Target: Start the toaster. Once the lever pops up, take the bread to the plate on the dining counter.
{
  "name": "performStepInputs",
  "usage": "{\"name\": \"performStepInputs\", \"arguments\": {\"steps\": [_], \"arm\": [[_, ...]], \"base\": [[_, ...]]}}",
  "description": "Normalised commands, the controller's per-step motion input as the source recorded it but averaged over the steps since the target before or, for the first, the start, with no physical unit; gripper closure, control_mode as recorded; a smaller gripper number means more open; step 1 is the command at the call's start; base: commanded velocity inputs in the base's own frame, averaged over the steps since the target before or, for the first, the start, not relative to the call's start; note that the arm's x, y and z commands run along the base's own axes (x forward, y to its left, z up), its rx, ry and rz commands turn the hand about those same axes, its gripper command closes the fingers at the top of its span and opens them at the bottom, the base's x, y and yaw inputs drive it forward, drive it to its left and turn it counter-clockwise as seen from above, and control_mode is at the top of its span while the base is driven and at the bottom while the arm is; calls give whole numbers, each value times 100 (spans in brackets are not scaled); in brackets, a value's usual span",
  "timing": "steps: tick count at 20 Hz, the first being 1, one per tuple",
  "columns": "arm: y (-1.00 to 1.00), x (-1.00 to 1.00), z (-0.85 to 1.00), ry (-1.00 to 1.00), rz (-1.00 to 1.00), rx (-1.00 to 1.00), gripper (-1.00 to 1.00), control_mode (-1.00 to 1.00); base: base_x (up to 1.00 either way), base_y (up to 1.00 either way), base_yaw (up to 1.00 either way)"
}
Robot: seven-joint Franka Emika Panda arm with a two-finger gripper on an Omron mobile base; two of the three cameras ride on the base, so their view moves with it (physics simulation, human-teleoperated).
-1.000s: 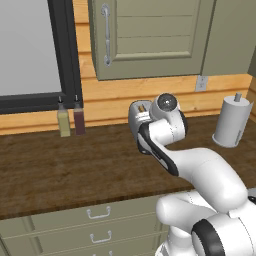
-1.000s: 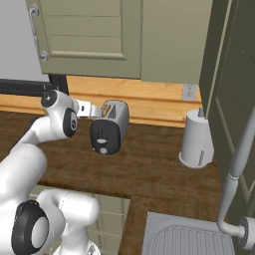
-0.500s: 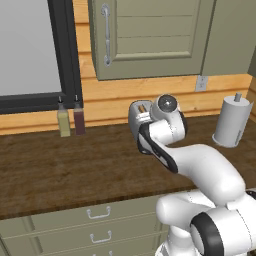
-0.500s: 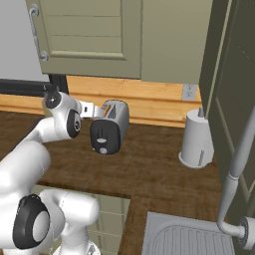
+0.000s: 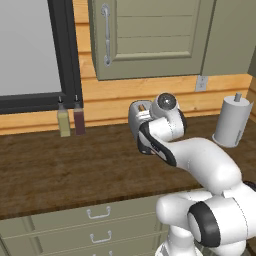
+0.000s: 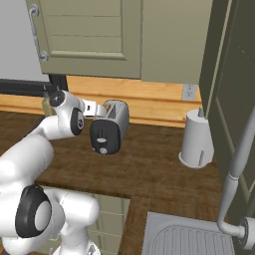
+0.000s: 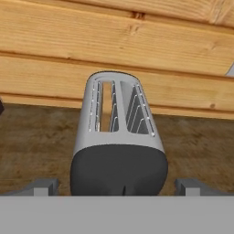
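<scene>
My gripper point(image 7: 116, 189) spread wide, empty, hovering just short of toaster point(image 7: 118, 137) black end face. Toaster sits on worktop point(image 5: 60, 165) against wood wall, bread point(image 7: 106, 107) seated in its left slot. Lever point(image 6: 103, 149) unpressed, I judge; toasting, carrying bread all left

Bread point(image 7: 106, 106) in toaster point(image 6: 110, 125), left of paper-towel roll point(image 6: 195, 138)

Kitchen corner, dark wood worktop point(image 5: 75, 170) against a plank wall.
An olive wall cabinet point(image 5: 150, 37) is mounted at 12 o'clock, a black-framed window point(image 5: 30, 47) at 10. Two bottles point(image 5: 70, 120) are stood under the window, a paper-towel roll point(image 5: 231, 121) at 3. Pale green drawers point(image 5: 95, 225) are set below; a sink point(image 6: 194, 239) drainboard is seen at 5 in the right base view.
</scene>
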Motion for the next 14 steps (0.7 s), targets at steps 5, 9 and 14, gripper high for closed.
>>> {"name": "performStepInputs", "arguments": {"steps": [5,9,14], "arm": [[0,8,-21,0,0,0,-100,-100],[0,21,-16,0,0,0,-100,-100],[0,13,-6,-1,0,0,-100,-100]], "base": [[0,0,0],[0,0,0],[0,0,0]]}}
